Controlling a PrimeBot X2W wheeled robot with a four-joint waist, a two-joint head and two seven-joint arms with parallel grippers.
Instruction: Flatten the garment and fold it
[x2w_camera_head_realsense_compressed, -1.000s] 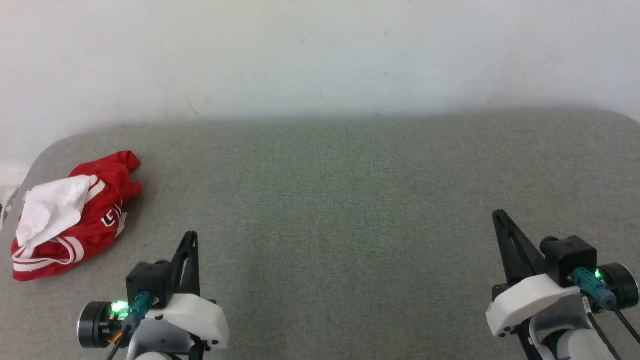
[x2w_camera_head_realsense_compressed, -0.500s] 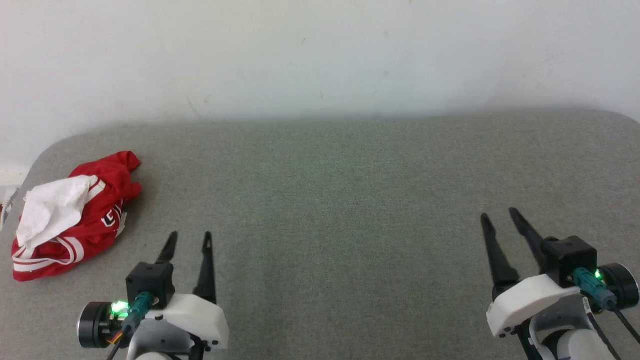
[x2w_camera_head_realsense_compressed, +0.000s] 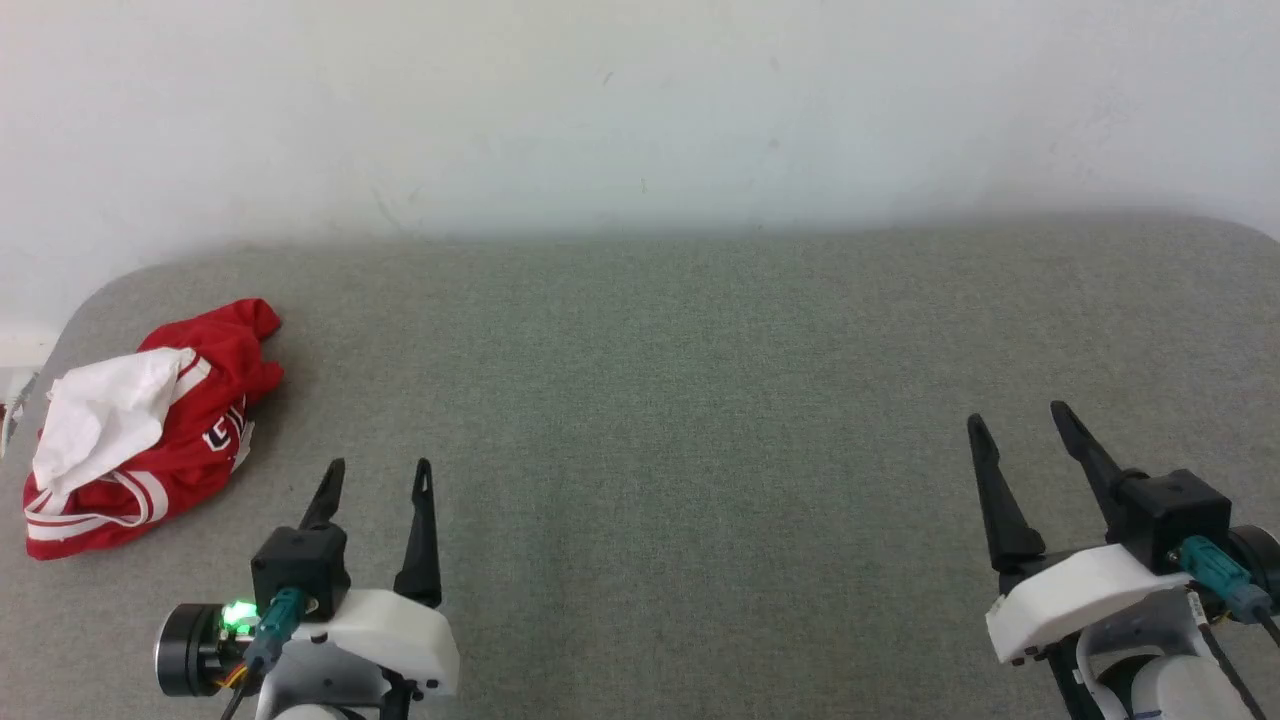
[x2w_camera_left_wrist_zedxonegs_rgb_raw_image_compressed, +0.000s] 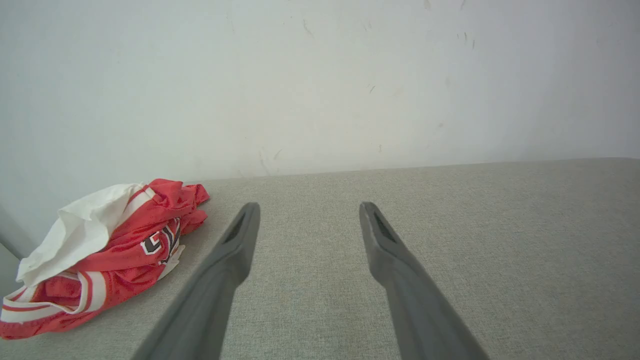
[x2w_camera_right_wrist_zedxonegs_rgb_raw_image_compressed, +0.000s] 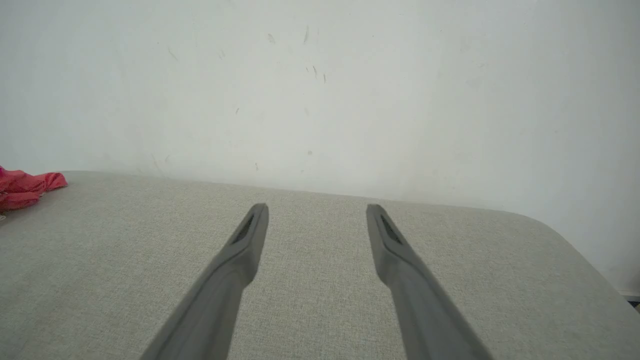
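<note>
The garment (x2w_camera_head_realsense_compressed: 150, 430) lies crumpled in a heap at the far left of the grey surface, red with a white sleeve on top and red-striped white edging; black letters show on a fold. The left wrist view has the garment (x2w_camera_left_wrist_zedxonegs_rgb_raw_image_compressed: 100, 260) at its lower left, and a red corner of the garment (x2w_camera_right_wrist_zedxonegs_rgb_raw_image_compressed: 25, 187) shows at the right wrist view's left edge. My left gripper (x2w_camera_head_realsense_compressed: 380, 468) stands open, empty, to the right of the heap and apart from it. My right gripper (x2w_camera_head_realsense_compressed: 1015, 418) is open and empty at the far right.
The grey fabric-covered surface (x2w_camera_head_realsense_compressed: 660, 400) has rounded corners and ends at a white wall (x2w_camera_head_realsense_compressed: 640, 110) behind. Its left edge runs close beside the heap, and its right rounded corner (x2w_camera_right_wrist_zedxonegs_rgb_raw_image_compressed: 565, 240) lies beyond my right gripper.
Both grippers went from shut to open. The right gripper also shifted slightly up and to the right. The garment has not moved.
</note>
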